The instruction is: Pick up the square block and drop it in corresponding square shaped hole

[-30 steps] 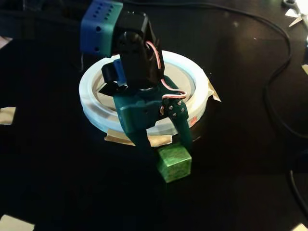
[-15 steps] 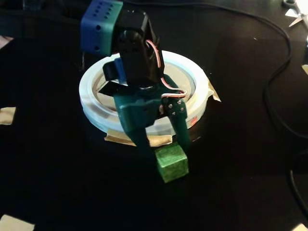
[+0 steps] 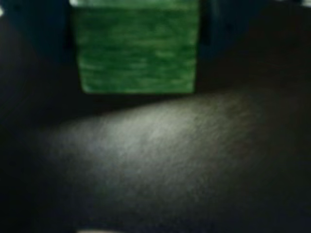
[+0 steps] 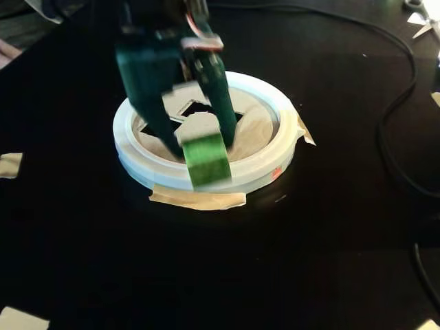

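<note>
Green block fills my wrist view's top; from the fixed view my gripper pinches it above the black table, in front of the white ring.

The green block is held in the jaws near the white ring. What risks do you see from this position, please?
1. The green block hangs over the black table, short of the white ring, not over the cut-out holes. Released here, it may land on the black table.
2. The fixed view is motion-blurred, so the gripper seems to be moving fast; the block may clip the rim.
3. The ring is only held by tape, so a bump could shift it.
</note>
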{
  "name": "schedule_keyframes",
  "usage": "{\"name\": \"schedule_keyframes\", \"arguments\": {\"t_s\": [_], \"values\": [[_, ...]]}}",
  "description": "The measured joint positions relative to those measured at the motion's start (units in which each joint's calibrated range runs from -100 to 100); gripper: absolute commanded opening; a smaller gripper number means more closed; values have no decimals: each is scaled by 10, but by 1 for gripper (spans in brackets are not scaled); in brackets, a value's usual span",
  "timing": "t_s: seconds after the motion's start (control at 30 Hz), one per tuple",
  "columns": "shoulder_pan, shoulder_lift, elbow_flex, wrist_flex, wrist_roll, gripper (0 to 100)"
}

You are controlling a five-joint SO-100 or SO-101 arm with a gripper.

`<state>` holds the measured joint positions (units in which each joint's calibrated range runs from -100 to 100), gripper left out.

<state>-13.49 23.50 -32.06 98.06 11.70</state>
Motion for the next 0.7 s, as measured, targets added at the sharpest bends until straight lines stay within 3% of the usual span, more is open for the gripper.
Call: {"name": "schedule_keyframes", "arguments": {"t_s": [0.27,0.6,0.7], "values": [[-139,-43,0,14,-86,24],[-192,-43,0,14,-223,24],[-250,-43,0,14,-269,24]]}}
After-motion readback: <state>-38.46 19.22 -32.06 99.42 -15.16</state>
